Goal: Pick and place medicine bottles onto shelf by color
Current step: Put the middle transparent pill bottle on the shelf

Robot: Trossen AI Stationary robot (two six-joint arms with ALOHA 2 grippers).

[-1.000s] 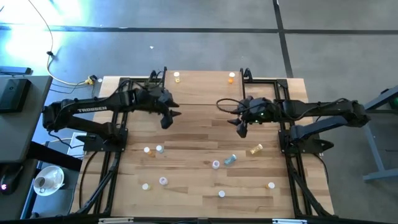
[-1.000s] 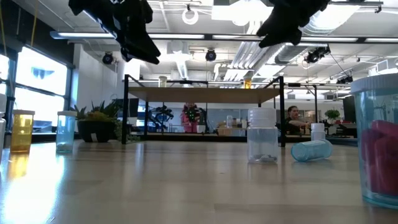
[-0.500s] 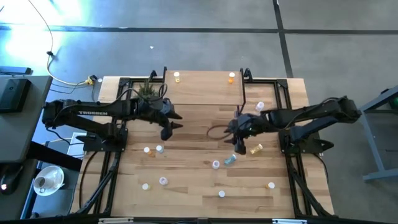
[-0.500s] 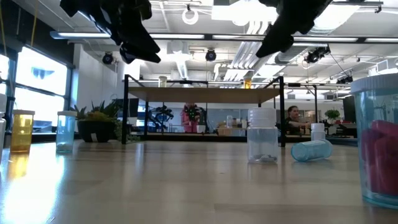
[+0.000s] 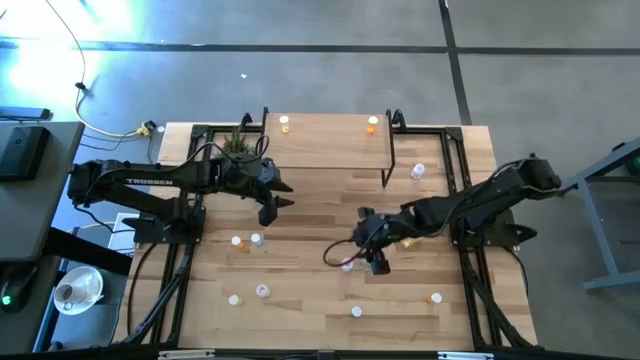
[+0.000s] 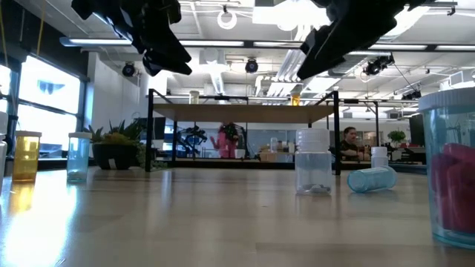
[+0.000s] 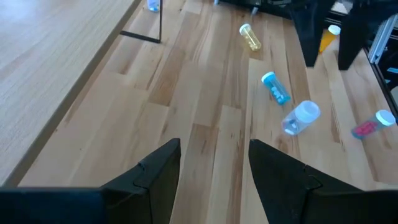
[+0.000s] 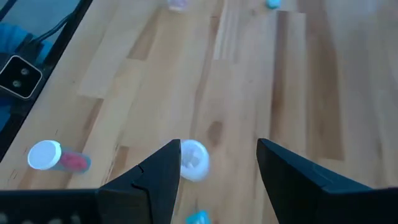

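Observation:
Two medicine bottles stand on the shelf at the table's far side. Several more bottles lie or stand on the table's near half. My right gripper hangs open above the mid-table group. In its wrist view a white-capped bottle shows upright just beside one finger, and a blue one is mostly hidden below. My left gripper hangs open over bare wood left of centre. Its wrist view shows a yellow, a blue and a clear bottle ahead of it.
A small potted plant stands at the shelf's left end. Loose bottles sit near the left side, near the front edge and beside the shelf's right leg. A pink bottle stands upright.
My right gripper has swung from beside the shelf's right end toward the table's near edge and its left, sinking and rolling, and now hangs over the mid-table bottles, still open. My left gripper has shifted slightly toward the near edge. No bottle has moved.

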